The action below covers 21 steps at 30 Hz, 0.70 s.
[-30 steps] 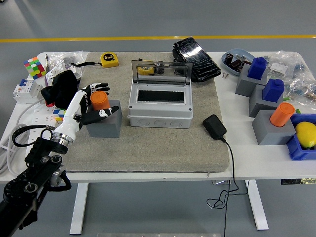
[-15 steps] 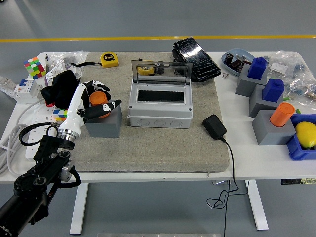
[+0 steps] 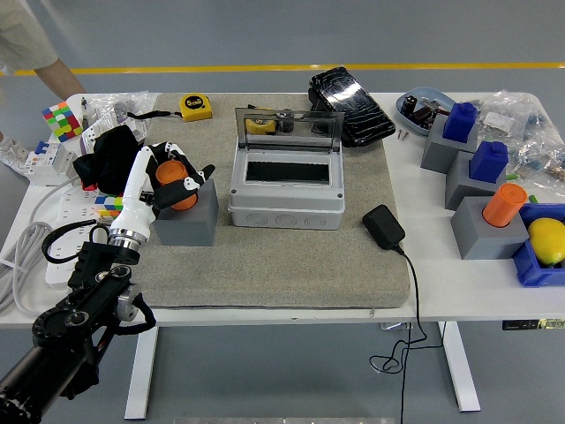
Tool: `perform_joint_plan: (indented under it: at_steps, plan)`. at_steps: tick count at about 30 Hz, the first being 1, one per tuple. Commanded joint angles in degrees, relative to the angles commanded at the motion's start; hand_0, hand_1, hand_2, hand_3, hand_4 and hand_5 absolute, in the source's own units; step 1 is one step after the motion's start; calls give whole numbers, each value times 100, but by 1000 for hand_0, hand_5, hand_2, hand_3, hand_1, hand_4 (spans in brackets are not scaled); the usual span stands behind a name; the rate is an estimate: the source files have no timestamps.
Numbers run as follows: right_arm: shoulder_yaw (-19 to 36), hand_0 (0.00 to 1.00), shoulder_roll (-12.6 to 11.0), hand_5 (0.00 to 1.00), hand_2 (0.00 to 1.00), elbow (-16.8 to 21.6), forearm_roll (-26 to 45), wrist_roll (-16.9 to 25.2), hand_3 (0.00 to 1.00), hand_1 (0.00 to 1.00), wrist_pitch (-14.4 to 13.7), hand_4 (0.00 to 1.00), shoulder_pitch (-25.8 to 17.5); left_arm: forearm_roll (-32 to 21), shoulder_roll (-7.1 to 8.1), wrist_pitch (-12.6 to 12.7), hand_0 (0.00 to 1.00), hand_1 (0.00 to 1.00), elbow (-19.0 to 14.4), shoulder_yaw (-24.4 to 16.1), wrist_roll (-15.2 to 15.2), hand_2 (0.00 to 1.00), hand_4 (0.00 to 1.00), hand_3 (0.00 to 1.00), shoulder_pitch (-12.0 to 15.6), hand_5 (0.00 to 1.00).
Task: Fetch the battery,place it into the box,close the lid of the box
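Fingers of the left hand, spread 1 second ago, now curl around the orange battery standing in its grey holder left of the open box, so the fetch looks underway. The battery is a short, smooth cylinder, partly hidden by fingers.
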Motion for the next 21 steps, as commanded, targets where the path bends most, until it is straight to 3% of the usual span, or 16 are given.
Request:
perform_joint_plan:
  at_steps: [1,6,7,12,14,21]
  plan:
    - [1,557,1,494,592,2,-2,3,553,594,0,924,1,-37,-9,4,190,133,-1,4,-9,186,645,217,-2,2]
    - [-1,557,2,494,592,3,-1,10,553,594,-4,924,3,-180,-41,43,190,133,-20,34,-100,186,645,217,-13,2]
    - [-6,555,2,495,592,2,2,10,552,593,-4,925,2,-196,-44,48,129,92,-22,38,-112,166,606,209,-13,2]
    - [-8,555,2,495,592,2,5,18,552,593,-8,925,-5,-225,-37,77,129,92,-63,60,-138,166,606,209,-8,2]
    - [-9,557,1,496,592,1,5,23,552,593,-12,925,-6,-198,-31,86,82,71,-91,63,-134,162,609,205,-7,2]
    - [0,557,1,495,592,1,0,37,552,593,-18,926,2,395,59,279,82,70,-591,91,93,161,617,202,-66,2]
